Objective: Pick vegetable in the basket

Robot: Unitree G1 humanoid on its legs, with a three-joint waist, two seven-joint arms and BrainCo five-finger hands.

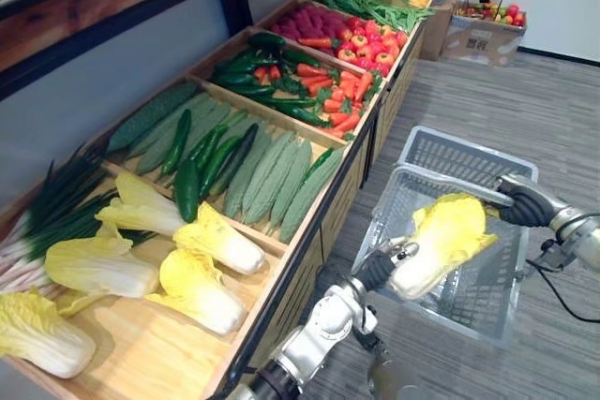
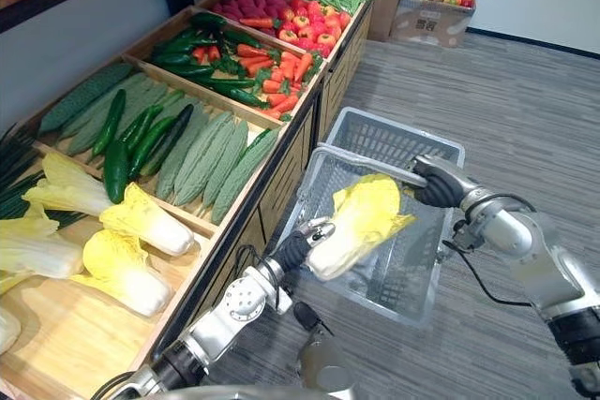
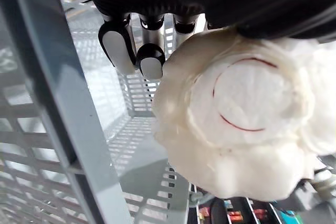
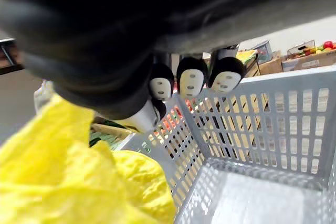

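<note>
Shelf point(image 1: 141, 344): vegetable bins, just beside basket point(image 1: 469, 152)
Cabbage point(image 1: 450, 236): over basket, left hand point(image 1: 380, 267) fingers point(image 3: 151, 61) clamped on base
Right hand point(image 1: 520, 201): fingers point(image 4: 191, 80) curled round basket handle point(image 1: 450, 183)

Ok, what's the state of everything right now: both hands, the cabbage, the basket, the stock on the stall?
Basket, handle up.
Cabbage, tilted over the basket, not released.
Left hand, shut on the cabbage's white base.
Right hand, shut on the basket's handle.
Loose cabbages, lying on the wooden shelf.
</note>
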